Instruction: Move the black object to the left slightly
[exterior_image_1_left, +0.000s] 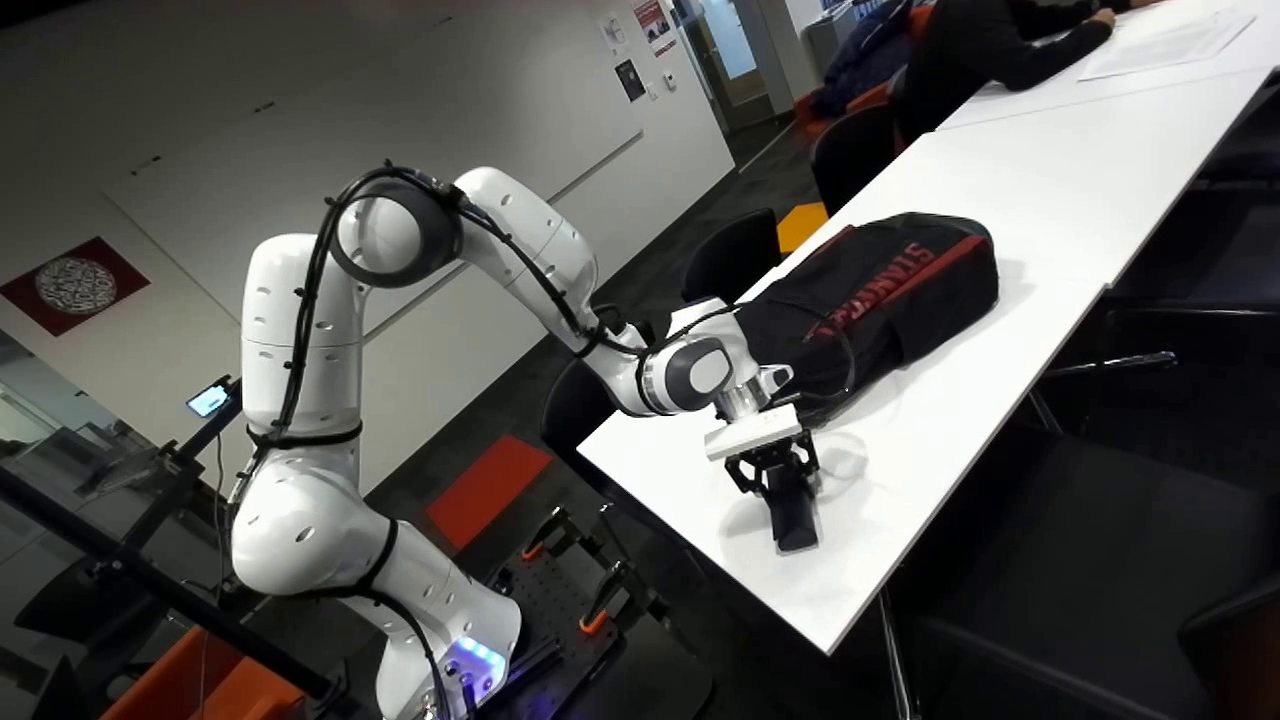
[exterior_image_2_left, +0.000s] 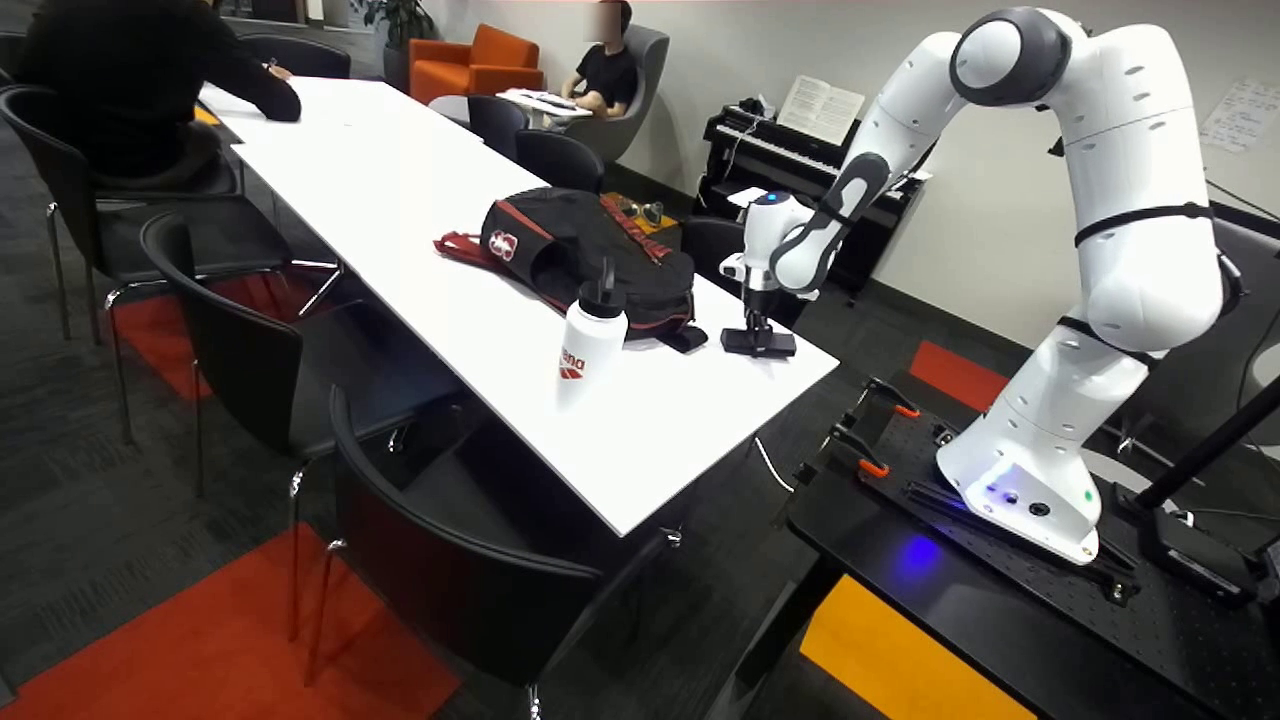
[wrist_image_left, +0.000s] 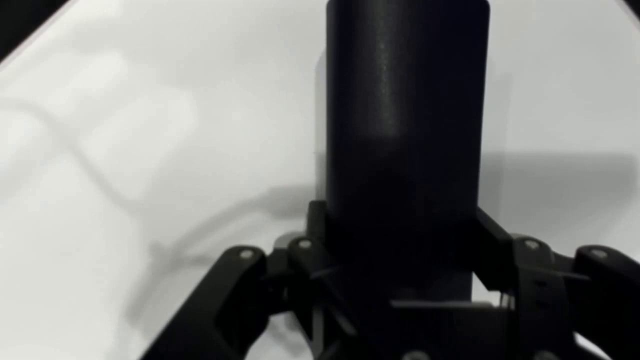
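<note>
Black object, gripped from both sides by the end effector, at a white table, near a backpack

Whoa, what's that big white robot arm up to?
The robot arm has its claw closed around a small black object near one end of the white table. A black-and-red bag lies farther along the table. I can't quite tell whether the object touches the table or hangs just above.

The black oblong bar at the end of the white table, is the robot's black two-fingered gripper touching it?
Touching. In the wrist view, the gripper has a finger against each long side of the bar, without any gap showing.
</note>
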